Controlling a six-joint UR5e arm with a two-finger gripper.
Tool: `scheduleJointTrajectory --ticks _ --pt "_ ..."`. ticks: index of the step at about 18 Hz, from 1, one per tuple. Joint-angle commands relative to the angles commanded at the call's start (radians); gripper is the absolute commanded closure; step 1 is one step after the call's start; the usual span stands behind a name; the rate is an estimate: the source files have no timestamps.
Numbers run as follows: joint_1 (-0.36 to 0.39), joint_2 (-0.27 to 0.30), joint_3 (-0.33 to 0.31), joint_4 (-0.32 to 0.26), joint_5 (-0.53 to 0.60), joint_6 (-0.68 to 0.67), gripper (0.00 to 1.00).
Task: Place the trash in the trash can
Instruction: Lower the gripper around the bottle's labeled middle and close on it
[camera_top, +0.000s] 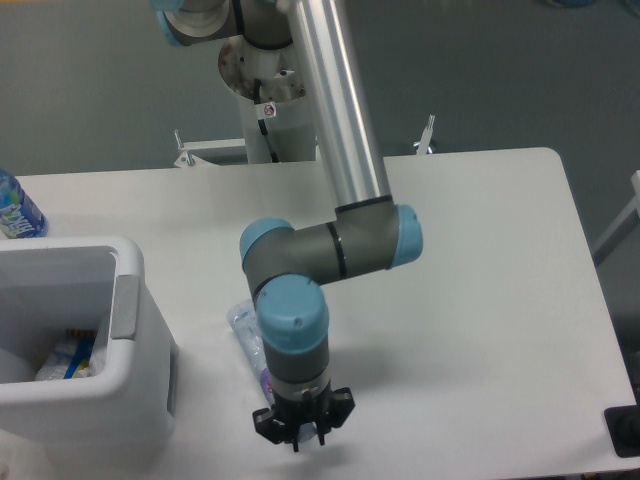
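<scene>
Bottle: crushed clear plastic bottle with red-purple label (249, 338), held in the gripper just off the tabletop, largely hidden by the arm.
Bin: white boxy plastic trash can (130, 400), grey side panel, upright just left of the bottle.

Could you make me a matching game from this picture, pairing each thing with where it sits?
Things:
1. crushed bottle
2. trash can
3. blue-label bottle
4. gripper

Places:
A. far left edge, behind the bin
B. near edge of table, pointing down
C. held in the gripper under the arm's wrist
D. bottom left corner

Pairs: 1-C, 2-D, 3-A, 4-B
</scene>
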Motion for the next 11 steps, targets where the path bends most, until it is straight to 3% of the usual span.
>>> scheduleJointTrajectory --ticks 3,5,6,9,11 --pt "0.022 0.031 0.015 0.002 -0.045 0.0 0.9" --pt "0.025 0.048 0.066 0.006 -0.045 0.003 0.9" --pt "0.028 0.049 0.098 0.029 -0.045 0.002 0.9" --pt "0.046 0.054 0.166 0.176 -0.089 -0.008 0.9" --pt "0.049 0.08 0.184 0.213 -0.092 -0.037 0.9"
